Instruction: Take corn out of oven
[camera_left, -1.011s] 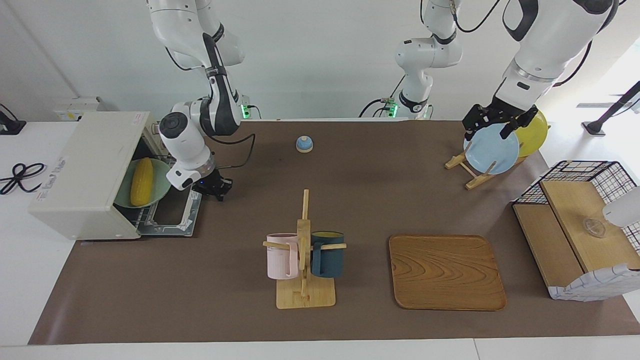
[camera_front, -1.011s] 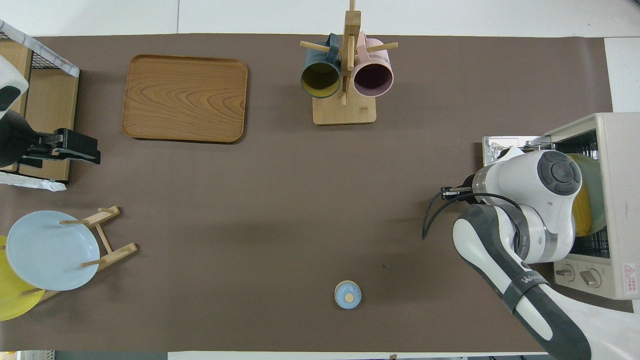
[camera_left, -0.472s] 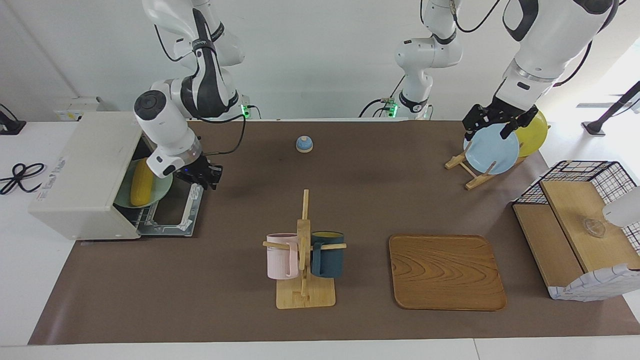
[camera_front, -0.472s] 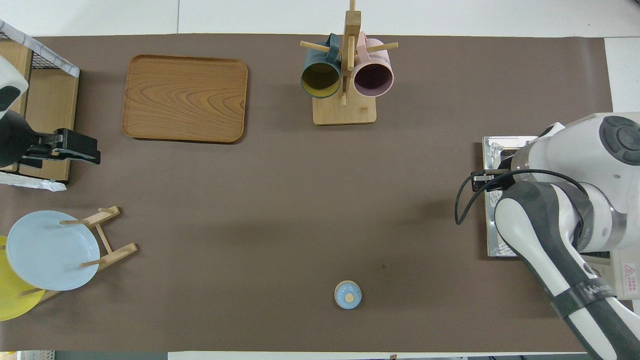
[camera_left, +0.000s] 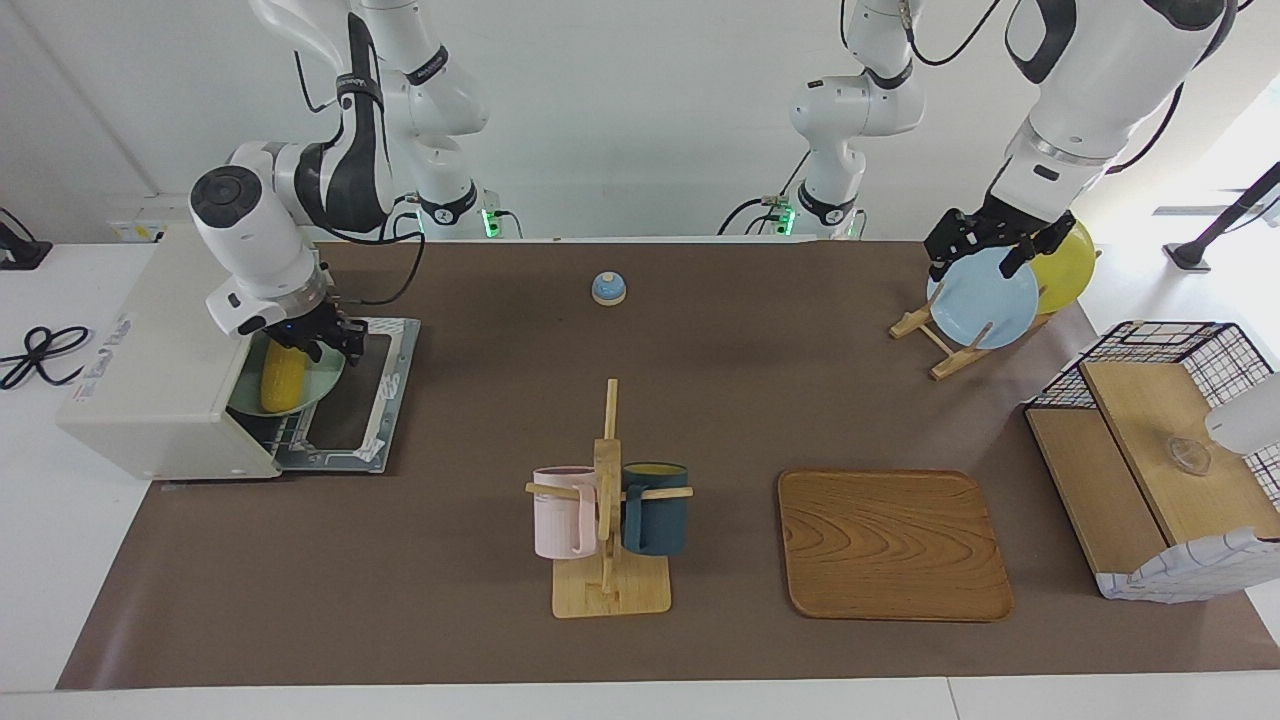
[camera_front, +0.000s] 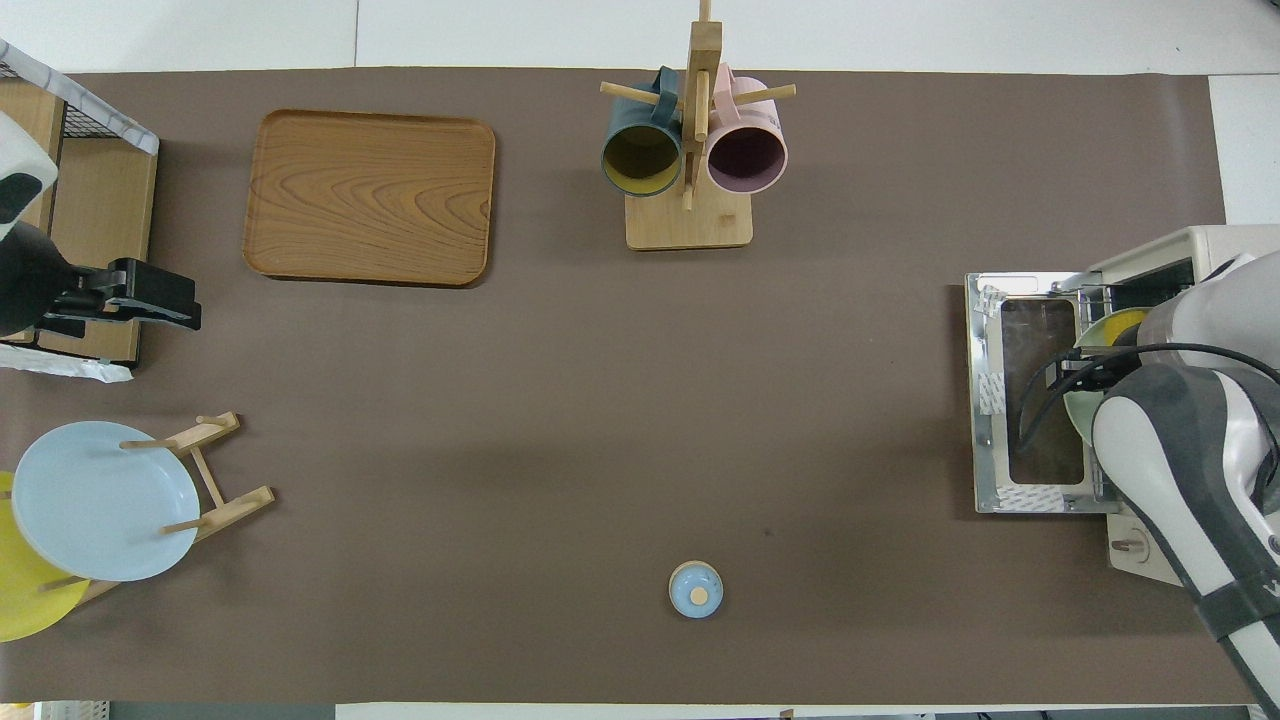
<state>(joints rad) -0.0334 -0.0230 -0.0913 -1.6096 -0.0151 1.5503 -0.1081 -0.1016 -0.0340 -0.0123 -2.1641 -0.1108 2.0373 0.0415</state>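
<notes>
Swinging in from the open door, my right gripper (camera_left: 318, 338) now hangs over the bright yellow corn cob (camera_left: 279, 378) in the off-white toaster oven (camera_left: 170, 360); its fingers are part open. I judge the grasp comes next. Left gripper (camera_left: 985, 243) waits at the plate rack; it is fully open.

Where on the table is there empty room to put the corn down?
The brown mat lies bare between the off-white toaster oven, the small blue bell and the wooden mug rack. The flat wooden tray is bare too. It is crowded at the oven mouth, where the right claw is over the yellow corn.
</notes>
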